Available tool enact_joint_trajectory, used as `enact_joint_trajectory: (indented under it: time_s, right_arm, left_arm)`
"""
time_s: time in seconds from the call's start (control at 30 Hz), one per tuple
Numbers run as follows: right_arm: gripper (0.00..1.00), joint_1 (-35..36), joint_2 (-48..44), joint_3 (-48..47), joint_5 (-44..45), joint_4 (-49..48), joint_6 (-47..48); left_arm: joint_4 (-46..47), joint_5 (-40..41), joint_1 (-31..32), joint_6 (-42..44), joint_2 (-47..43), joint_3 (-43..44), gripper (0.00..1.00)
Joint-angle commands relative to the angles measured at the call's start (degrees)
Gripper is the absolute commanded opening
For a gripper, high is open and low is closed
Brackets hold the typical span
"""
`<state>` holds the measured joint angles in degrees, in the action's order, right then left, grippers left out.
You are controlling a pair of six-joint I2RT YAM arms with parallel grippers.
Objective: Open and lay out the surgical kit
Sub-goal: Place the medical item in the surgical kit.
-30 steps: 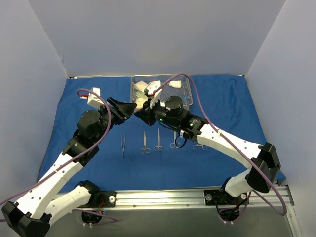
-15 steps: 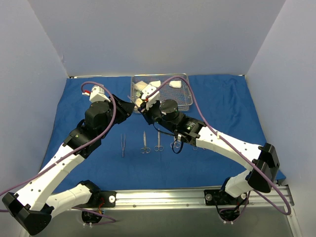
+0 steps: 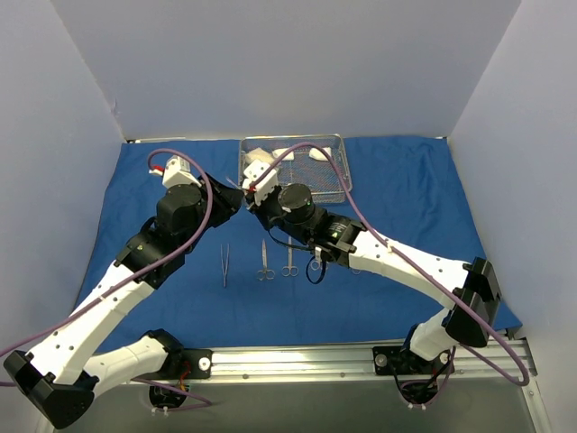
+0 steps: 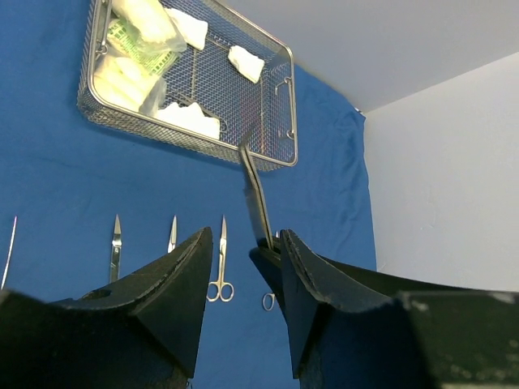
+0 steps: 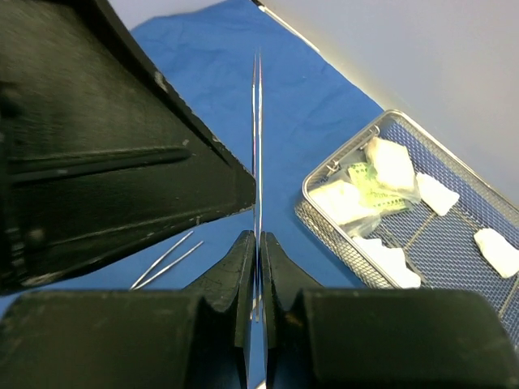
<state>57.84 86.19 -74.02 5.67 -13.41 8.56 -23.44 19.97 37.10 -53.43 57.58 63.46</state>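
Tweezers (image 5: 258,146) are clamped in the right gripper (image 5: 258,243) near the 7 o'clock corner of the wire-mesh tray (image 3: 345,167), itself at 12 o'clock on the blue drape (image 3: 415,198), while the left gripper (image 4: 243,233) beside has its jaws apart.

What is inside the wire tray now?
White gauze pads and clear packets, one with green print, lie in the tray. Whatever lies under the packets cannot be seen, and the left wrist picture cuts off the tray's far left corner.
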Motion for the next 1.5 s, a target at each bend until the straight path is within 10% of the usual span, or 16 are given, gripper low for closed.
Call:
enact_joint_trajectory:
  time_s: [0.0, 0.37, 0.67, 0.8, 1.07, 1.27, 1.47]
  right_arm:
    - [0.00, 0.60, 0.99, -3.06, 1.98, -0.21, 1.02]
    - [0.00, 1.39, -1.82, -0.69, -2.33, -3.38, 1.46]
    - [0.00, 3.77, -0.85, -0.60, 0.30, -3.12, 5.15]
    - [0.00, 3.94, -0.59, -0.51, 1.62, -2.85, 5.77]
    - [0.45, 3.85, -2.17, 1.15, 1.71, -2.32, 2.79]
    - [0.55, 0.79, -4.19, 2.47, -5.03, -1.18, -2.48]
    - [0.75, -9.58, -8.05, 9.15, -15.60, -5.48, -12.68]
  left_arm:
    - [2.17, 0.60, 0.34, -0.10, -1.51, 0.35, 0.48]
    - [-0.20, 2.18, 0.43, -1.68, 0.51, 1.05, 0.45]
    - [-2.13, 2.00, 0.34, -2.21, 1.92, 2.10, 0.05]
    - [-3.98, 3.23, 0.34, -2.38, 2.01, 2.54, 0.02]
    - [-6.70, 4.90, -0.10, 1.13, 1.74, 2.55, 0.02]
    - [-12.31, 2.80, -3.08, 8.86, 2.18, 3.77, 0.02]
    - [-20.76, -15.70, -19.24, 16.41, 6.05, 3.61, 0.02]
